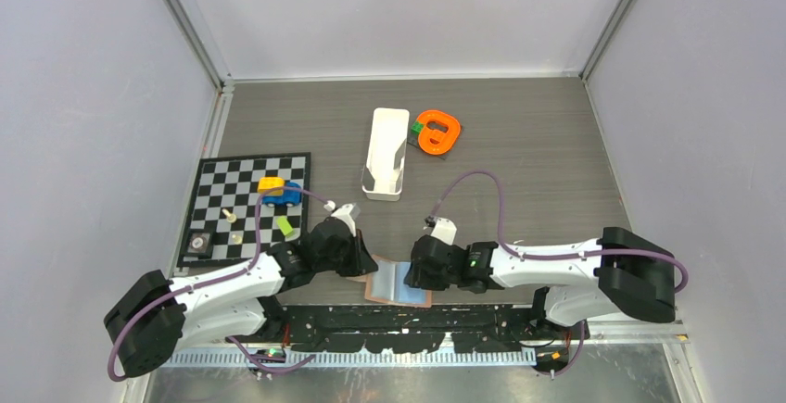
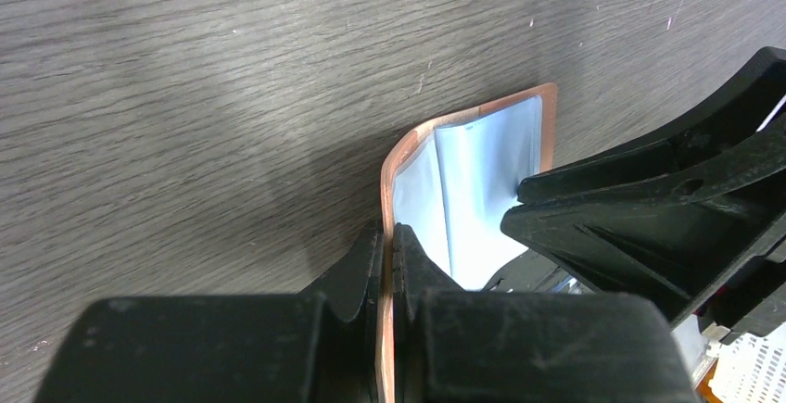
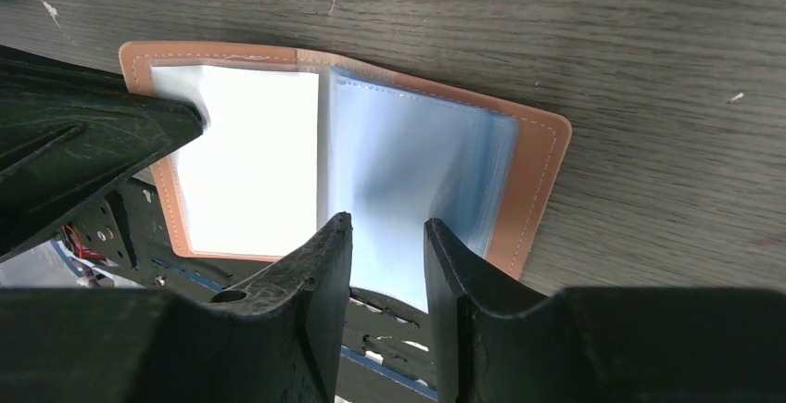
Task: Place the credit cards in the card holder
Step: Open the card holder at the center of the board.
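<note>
The left claw (image 2: 393, 253) is clenched on the raised cover flap of the small tan-brown leather-like folding card holder with pale blue-grey lining (image 2: 468, 176). The holder lies open at the near edge of the dark wood-grain desk (image 2: 185, 97). The right claw (image 3: 385, 236) is released, jaws parted over the sleeve pages; whether it touches them is hard to tell. The thin flap could slip free and fold shut, or a tug could drag the holder off the near edge.
</note>
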{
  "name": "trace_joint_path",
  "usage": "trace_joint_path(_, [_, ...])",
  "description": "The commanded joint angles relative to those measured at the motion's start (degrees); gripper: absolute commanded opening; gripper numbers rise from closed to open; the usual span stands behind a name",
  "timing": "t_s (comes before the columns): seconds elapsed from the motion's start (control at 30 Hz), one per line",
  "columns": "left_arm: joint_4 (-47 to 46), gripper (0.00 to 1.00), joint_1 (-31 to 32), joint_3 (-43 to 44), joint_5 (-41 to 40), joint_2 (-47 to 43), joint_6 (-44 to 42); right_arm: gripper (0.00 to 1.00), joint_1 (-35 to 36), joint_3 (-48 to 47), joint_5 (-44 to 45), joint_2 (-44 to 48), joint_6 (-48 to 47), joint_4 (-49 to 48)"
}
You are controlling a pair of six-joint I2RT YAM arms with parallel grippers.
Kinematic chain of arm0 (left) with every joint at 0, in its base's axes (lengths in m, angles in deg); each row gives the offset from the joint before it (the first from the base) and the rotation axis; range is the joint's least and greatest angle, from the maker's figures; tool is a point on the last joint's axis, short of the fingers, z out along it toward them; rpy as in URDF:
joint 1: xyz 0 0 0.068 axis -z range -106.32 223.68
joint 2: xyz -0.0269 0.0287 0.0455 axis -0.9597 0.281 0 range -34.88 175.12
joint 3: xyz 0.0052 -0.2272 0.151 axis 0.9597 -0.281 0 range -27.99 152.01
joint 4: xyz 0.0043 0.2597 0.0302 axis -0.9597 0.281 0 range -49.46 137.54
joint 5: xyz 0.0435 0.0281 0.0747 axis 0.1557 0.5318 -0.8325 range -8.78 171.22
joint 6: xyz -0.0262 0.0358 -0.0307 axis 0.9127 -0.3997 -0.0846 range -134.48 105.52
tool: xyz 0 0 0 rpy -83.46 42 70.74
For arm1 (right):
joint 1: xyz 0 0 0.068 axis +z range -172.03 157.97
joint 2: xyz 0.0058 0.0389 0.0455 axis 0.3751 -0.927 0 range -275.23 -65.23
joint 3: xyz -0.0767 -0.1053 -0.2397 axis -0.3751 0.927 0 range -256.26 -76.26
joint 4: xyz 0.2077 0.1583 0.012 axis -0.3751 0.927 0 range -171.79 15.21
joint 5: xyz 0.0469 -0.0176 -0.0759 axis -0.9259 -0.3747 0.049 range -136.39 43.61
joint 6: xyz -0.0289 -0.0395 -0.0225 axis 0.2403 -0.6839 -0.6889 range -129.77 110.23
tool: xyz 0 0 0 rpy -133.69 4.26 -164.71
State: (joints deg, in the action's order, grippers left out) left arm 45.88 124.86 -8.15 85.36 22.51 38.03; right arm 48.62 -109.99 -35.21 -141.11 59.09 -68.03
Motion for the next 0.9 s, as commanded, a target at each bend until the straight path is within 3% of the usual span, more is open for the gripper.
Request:
trace_joint_path(0.0, [-0.26,0.0,-0.24,-1.01,-0.71,-0.73,-0.22,0.4,0.08,0.2,1.51,-0.19,1.9,1.71])
trace_joint_path(0.47, [-0.06,0.0,-0.29,-0.86,-0.93,-0.71,-0.57,0.4,0.08,0.07,3.43,3.32,2.63,6.34])
trace_joint_path(0.87, [-0.51,0.0,-0.29,-0.76,-0.59,0.16,-0.66,0.39,0.08,1.95,1.03,1.87,2.33,-1.88])
